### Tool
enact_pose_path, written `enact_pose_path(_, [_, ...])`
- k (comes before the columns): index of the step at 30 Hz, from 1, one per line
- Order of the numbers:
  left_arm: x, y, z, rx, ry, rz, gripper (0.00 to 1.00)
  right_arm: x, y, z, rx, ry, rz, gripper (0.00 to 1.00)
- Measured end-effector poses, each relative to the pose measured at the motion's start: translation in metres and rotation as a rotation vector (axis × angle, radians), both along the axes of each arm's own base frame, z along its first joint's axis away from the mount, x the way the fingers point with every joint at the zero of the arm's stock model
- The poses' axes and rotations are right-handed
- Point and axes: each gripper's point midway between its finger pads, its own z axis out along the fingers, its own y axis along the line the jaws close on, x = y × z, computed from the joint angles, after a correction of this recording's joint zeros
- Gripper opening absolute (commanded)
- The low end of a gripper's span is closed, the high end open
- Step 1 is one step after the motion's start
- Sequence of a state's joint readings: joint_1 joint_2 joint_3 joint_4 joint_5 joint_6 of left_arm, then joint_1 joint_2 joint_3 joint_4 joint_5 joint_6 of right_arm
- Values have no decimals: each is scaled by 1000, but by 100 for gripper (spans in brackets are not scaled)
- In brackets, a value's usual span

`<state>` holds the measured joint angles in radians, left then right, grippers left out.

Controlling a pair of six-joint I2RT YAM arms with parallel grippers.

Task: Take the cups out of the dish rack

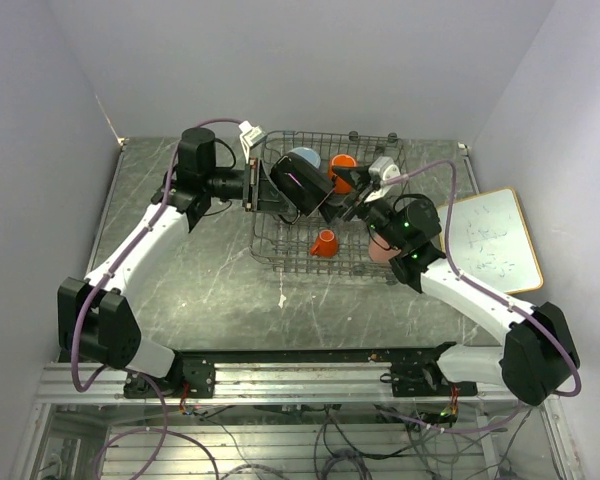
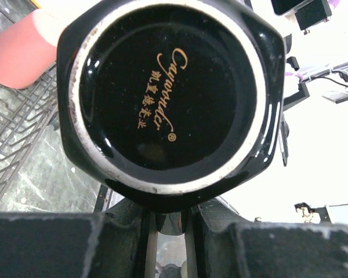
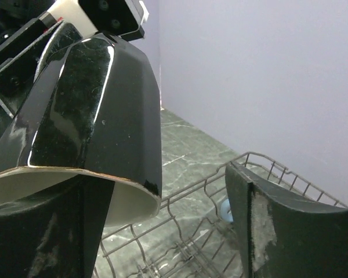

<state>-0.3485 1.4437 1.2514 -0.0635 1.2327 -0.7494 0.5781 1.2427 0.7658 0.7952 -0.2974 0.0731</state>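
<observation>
Holding black mug [image 1: 298, 185] on its side above left part of dish rack [image 1: 280, 258]: left gripper [image 1: 267, 190], jaws clamped on mug, apparently at handle. Right gripper [image 1: 346, 203] just right of mug; jaws apart, nothing held. Mug: glazed ceramic, judged stiff, fairly heavy, slippery, breakable; best taken across wall or rim. Also in rack: light blue mug [image 1: 303, 157], orange mug [image 1: 342, 165], tiny orange cup [image 1: 324, 243], pink tumbler [image 1: 382, 251].
</observation>
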Motion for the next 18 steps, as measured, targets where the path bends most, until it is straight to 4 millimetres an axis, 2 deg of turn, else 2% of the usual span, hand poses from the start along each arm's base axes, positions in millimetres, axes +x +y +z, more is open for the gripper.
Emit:
enact_pose_path(2, [-2, 0, 1, -3, -2, -8, 7, -1, 1, 2, 1, -5, 11, 51])
enact_pose_path(6, [-3, 0, 1, -7, -1, -11, 10, -6, 6, 9, -5, -19, 44, 2])
enact_pose_path(7, [-3, 1, 1, -6, -2, -9, 16, -7, 7, 11, -8, -18, 56, 0])
enact_pose_path(10, [2, 7, -3, 21, 14, 19, 46, -6, 10, 14, -26, -6, 66, 0])
enact_pose_path(12, [8, 13, -6, 61, -19, 48, 59, -5, 12, 11, -37, 40, 61, 0])
enact_pose_path(15, [37, 36, 6, 169, -160, 185, 68, 5, 7, -7, -68, 184, 3, 0])
enact_pose_path(16, [48, 46, 11, 214, -226, 242, 75, 9, 3, -14, -87, 234, -27, 0])
enact_pose_path(17, [58, 59, 15, 264, -297, 304, 91, 14, -1, -23, -110, 296, -66, 0])
enact_pose_path(18, [63, 69, 18, 302, -350, 351, 98, 18, -5, -30, -133, 352, -101, 0])
